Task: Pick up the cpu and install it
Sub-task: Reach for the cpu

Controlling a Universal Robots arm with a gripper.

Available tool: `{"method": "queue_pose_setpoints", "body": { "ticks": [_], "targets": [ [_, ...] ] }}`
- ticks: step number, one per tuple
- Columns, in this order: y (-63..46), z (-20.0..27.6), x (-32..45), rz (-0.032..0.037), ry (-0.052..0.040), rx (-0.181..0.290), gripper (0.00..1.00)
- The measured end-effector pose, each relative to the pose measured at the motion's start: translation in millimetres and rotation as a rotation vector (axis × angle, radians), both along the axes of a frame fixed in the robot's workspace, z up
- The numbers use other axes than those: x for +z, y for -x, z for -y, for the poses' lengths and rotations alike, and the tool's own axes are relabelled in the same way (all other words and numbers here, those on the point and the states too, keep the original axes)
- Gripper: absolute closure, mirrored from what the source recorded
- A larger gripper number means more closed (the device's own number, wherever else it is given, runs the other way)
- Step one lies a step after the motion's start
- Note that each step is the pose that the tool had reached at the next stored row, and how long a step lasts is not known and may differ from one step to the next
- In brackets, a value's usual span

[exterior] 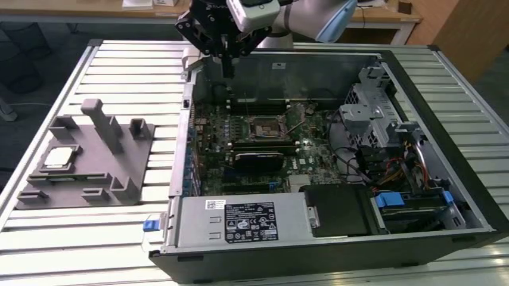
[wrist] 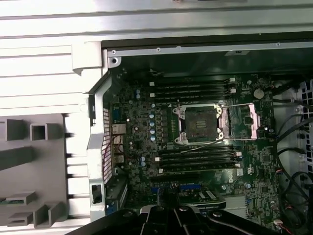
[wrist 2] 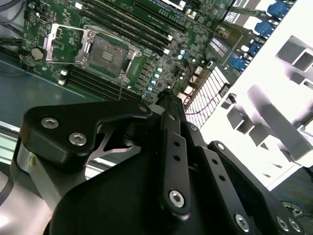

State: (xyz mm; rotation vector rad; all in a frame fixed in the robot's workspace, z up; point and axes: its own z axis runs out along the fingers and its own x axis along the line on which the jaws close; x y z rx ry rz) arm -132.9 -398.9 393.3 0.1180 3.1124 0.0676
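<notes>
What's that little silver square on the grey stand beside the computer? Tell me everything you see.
It is the cpu: a small flat square chip, silvery metal top with a pale rim. It lies on the grey fixture, at the exterior view's left, outside the computer case. Only the fixture touches it.

Lab-like workshop: slatted metal bench [exterior: 119,53], opened computer case [exterior: 318,253], wooden desks [exterior: 385,15] behind.

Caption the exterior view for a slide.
Hand hovers over the open computer case; cpu lies on the grey fixture.
</notes>
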Motion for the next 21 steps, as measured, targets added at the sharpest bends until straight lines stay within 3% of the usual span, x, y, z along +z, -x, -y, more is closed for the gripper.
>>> {"method": "queue_pose_setpoints", "body": {
  "ticks": [21],
  "targets": [
    [31.1,0.0,0.0,0.0016,0.0000,0.000,0.89]
  ]
}}
